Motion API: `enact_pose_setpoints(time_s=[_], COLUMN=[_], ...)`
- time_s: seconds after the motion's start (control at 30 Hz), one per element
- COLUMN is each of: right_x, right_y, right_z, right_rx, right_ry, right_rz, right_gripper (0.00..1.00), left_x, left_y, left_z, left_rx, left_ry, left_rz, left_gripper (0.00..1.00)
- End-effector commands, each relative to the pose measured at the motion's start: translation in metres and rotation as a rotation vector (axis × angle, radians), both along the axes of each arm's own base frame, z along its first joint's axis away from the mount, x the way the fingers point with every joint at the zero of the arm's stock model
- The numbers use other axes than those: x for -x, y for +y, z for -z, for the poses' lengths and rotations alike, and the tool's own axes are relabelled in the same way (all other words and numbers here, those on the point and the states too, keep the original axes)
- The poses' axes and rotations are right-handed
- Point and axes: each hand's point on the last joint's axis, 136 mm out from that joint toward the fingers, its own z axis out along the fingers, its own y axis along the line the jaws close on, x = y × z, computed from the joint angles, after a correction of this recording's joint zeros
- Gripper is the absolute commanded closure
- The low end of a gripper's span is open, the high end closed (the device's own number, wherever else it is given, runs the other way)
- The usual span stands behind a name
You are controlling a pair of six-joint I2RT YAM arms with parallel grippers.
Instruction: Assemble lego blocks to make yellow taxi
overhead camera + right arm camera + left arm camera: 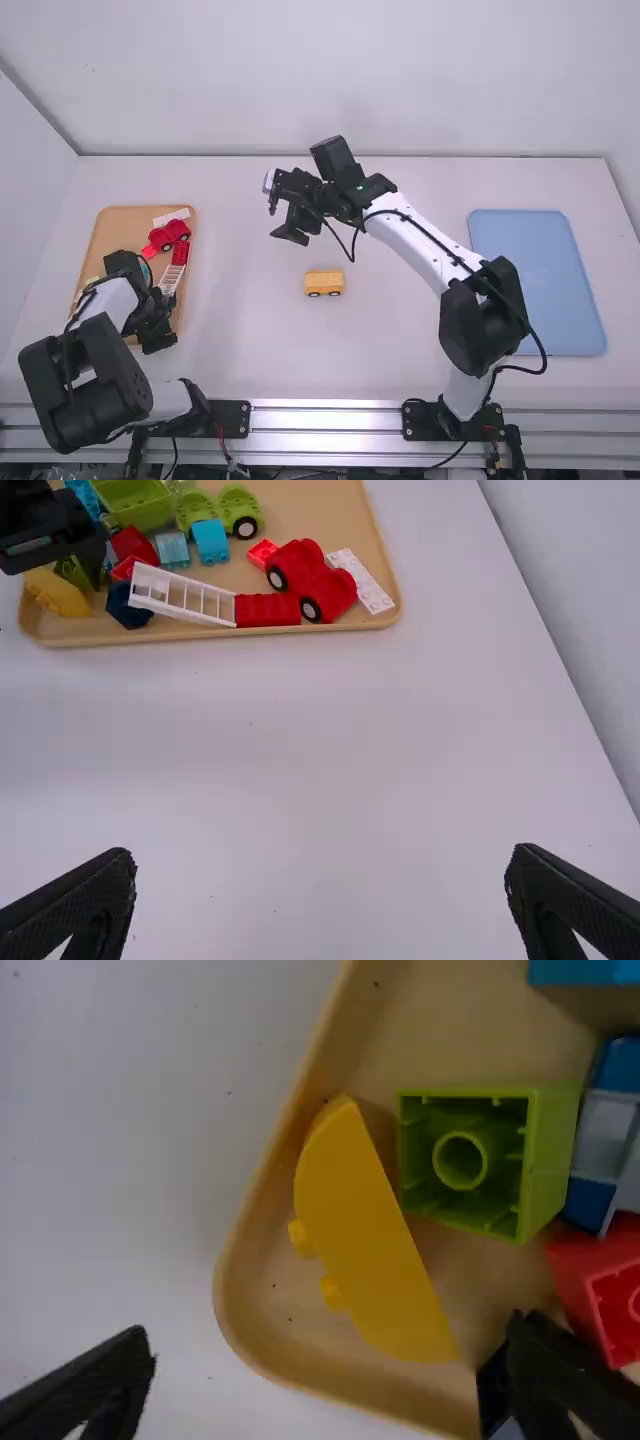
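My left gripper (158, 335) is low over the near end of the wooden tray at the left. In the left wrist view the left gripper (325, 1385) stands open above a yellow block (370, 1240) with a curved edge, which lies on its side in the tray's corner without being held. The yellow block (58, 592) appears beside the left gripper in the right wrist view. A yellow car base (324, 283) with dark wheels rests on the middle of the table. My right gripper (290, 222) is above the table beyond that base; the right gripper (320, 890) is open with nothing between its fingers.
The wooden tray (385, 580) also holds a green block (545, 1160), a red truck (169, 235), a white ladder (185, 596) and several other blocks. On the table's right side lies a blue tray (537, 282).
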Motion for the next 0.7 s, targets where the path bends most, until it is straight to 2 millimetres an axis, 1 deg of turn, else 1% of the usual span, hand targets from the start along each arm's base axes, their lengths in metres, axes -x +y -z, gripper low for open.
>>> enact_pose_setpoints(time_s=[0.0, 0.03, 0.17, 0.27, 0.3, 0.4, 0.53, 0.67], right_x=[-0.0065, -0.0065, -0.0066, -0.0066, -0.0066, -0.0068, -0.0069, -0.0062], right_y=[0.0019, 0.0018, 0.0019, 0.0017, 0.0019, 0.0021, 0.0022, 0.0016], right_z=[-0.0072, -0.0071, -0.0073, -0.0072, -0.0073, -0.0076, -0.0077, -0.0067], right_rx=[-0.014, -0.013, -0.014, -0.014, -0.014, -0.015, -0.016, -0.012], right_ry=[-0.013, -0.013, -0.013, -0.013, -0.014, -0.015, -0.015, -0.011], right_rz=[0.002, 0.002, 0.002, 0.002, 0.002, 0.002, 0.002, 0.002], right_gripper=[0.01, 0.01, 0.01, 0.01, 0.01, 0.01, 0.01, 0.01], left_x=[0.0031, 0.0021, 0.0011, 0.0038, 0.0063, 0.0048, 0.0024, 0.0079], left_y=[0.0042, 0.004, 0.0073, 0.0095, 0.0102, 0.0112, 0.011, 0.012], left_z=[-0.0005, -0.0004, -0.0006, -0.0005, -0.0003, -0.0004, -0.0006, 0.002], left_rx=[-0.006, 0.0, 0.001, 0.001, 0.003, 0.003, -0.003, -0.005], left_ry=[0.001, -0.006, -0.02, -0.016, -0.01, -0.019, -0.024, 0.004], left_rz=[-0.08, -0.083, -0.098, -0.112, -0.12, -0.123, -0.115, -0.121], left_gripper=[0.31, 0.38, 0.37, 0.35, 0.32, 0.31, 0.32, 0.33])
